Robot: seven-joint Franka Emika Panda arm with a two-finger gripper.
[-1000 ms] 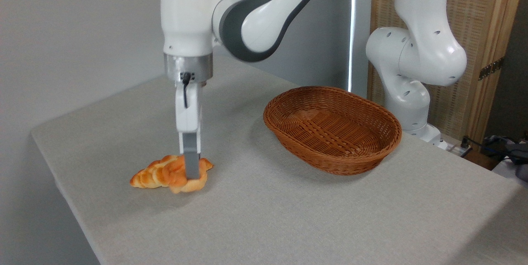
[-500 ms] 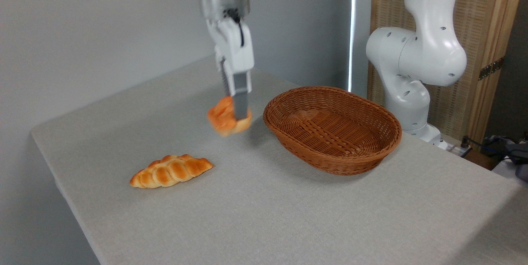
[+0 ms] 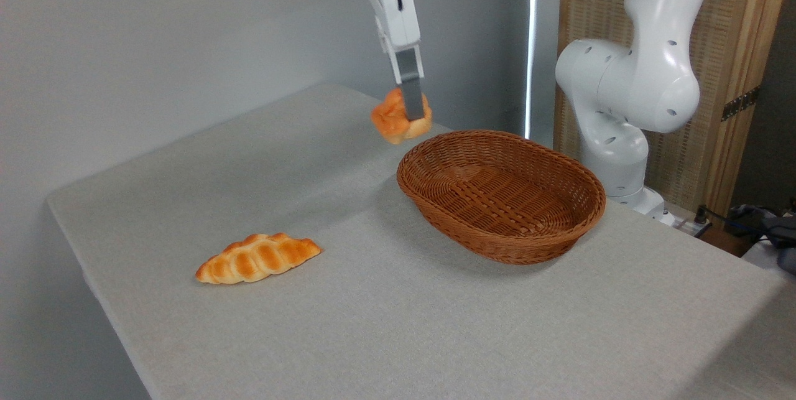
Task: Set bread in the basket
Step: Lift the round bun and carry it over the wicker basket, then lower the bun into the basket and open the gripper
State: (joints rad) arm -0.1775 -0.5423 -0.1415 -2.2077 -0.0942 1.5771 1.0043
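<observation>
Bread [image 3: 393, 120]: small round bun, orange-golden, lumpy knotted surface. Airborne, well clear of the worktop [image 3: 398, 313], pinched at its right side between the grey fingers of the tool [image 3: 413, 115]; most of the bun bulges out to the left of the near finger. Sits just beyond and above the left end of the basket's rim, not touching it. Basket [image 3: 501, 195]: large oval, reddish-brown woven wicker, shallow, thick braided rim, several times wider than the bun. Rests upright on the worktop, right of centre, long axis running from upper left to lower right. Interior shows only bare weave.
</observation>
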